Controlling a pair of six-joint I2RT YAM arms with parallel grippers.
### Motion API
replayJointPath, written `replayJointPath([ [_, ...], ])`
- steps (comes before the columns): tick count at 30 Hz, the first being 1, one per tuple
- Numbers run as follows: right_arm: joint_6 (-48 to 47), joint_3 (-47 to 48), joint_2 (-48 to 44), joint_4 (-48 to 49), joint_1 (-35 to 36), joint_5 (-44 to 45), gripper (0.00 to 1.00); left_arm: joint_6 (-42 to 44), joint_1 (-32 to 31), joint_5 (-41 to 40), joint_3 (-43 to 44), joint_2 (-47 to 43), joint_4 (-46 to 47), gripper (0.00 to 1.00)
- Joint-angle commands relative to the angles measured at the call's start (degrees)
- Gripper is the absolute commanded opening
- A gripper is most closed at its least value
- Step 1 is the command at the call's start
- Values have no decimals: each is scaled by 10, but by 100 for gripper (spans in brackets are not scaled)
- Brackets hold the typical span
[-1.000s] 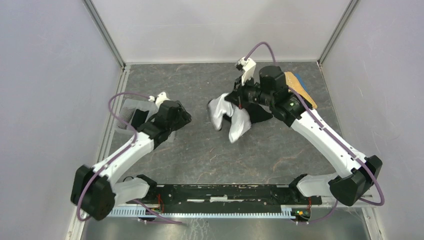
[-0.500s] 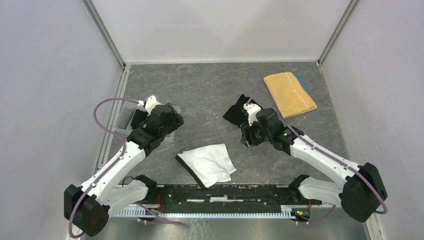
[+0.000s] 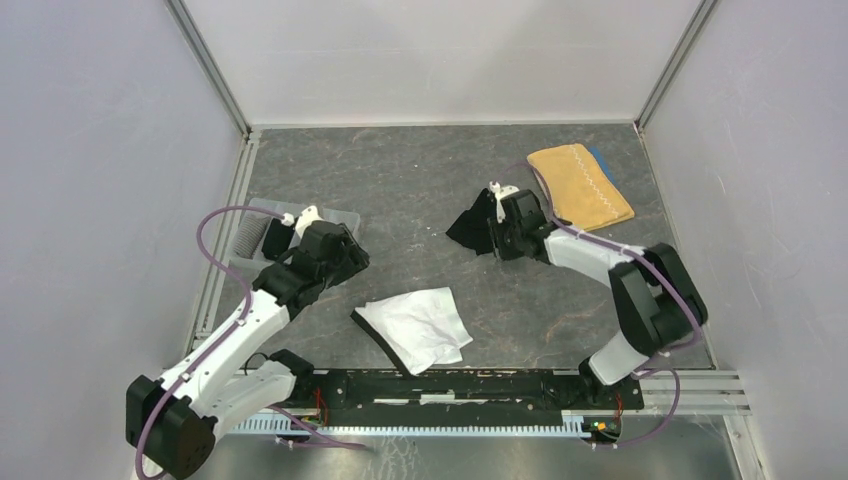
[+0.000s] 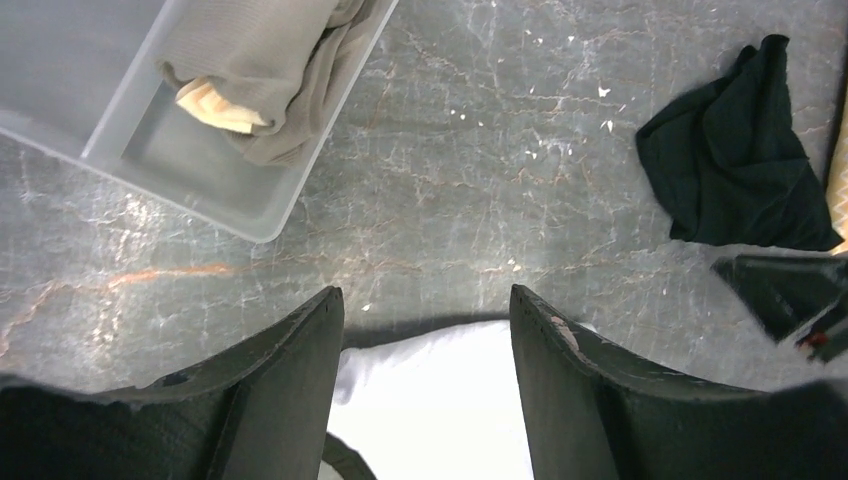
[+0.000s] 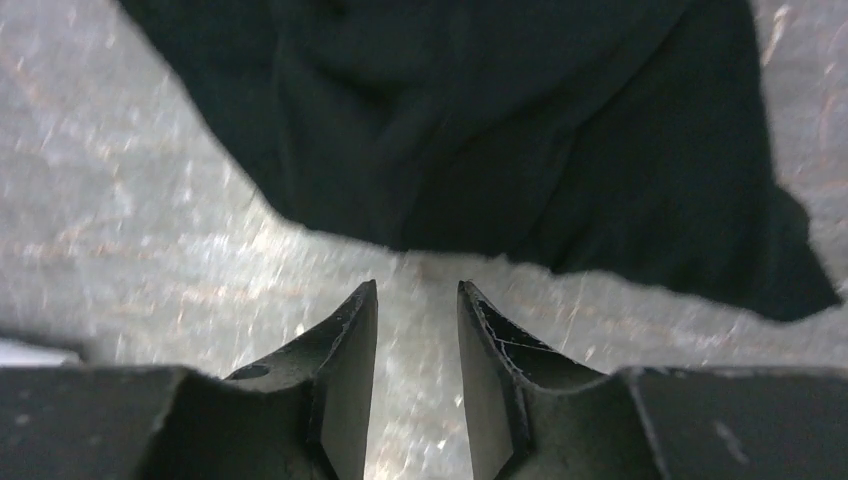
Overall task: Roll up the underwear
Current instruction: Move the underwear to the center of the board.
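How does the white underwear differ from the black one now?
The white underwear lies spread fairly flat toward the near side of the table; the black underwear is bunched in a heap farther back. The white one covers more area than the black one. Both rest on the table, ungripped.

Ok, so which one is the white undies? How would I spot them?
Look at the grey stone-patterned table and go to its near edge, just in front of the black rail. The white underwear lies there, spread out and crumpled. It is the only white cloth; the black underwear and the yellow towel lie farther back on the right.
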Motion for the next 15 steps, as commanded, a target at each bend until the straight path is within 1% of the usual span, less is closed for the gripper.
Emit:
replayJointPath([
  [1,-8,90,70,44,-38,16,40,1,0,9,-4,-30,-44,68],
  [3,-13,157,126,42,-58,11,41,-3,0,8,-8,-43,-49,69],
  [7,-64,318,222,60,-77,5,51,-7,0,6,-10,-49,-56,69],
  [8,-82,342,229,75,-77,2,53,-7,0,8,-8,-46,-57,69],
  [10,-93,312,193,156,-77,-23,55,-5,0,11,-5,-44,-60,69],
  [12,-92,250,132,220,-75,-57,57,-3,-1,11,-6,-43,-61,69],
  [13,-87,220,105,229,-73,-70,58,-3,0,10,-9,-44,-60,70],
  [15,-61,185,57,206,-69,-90,58,-3,0,11,-14,-43,-51,70],
])
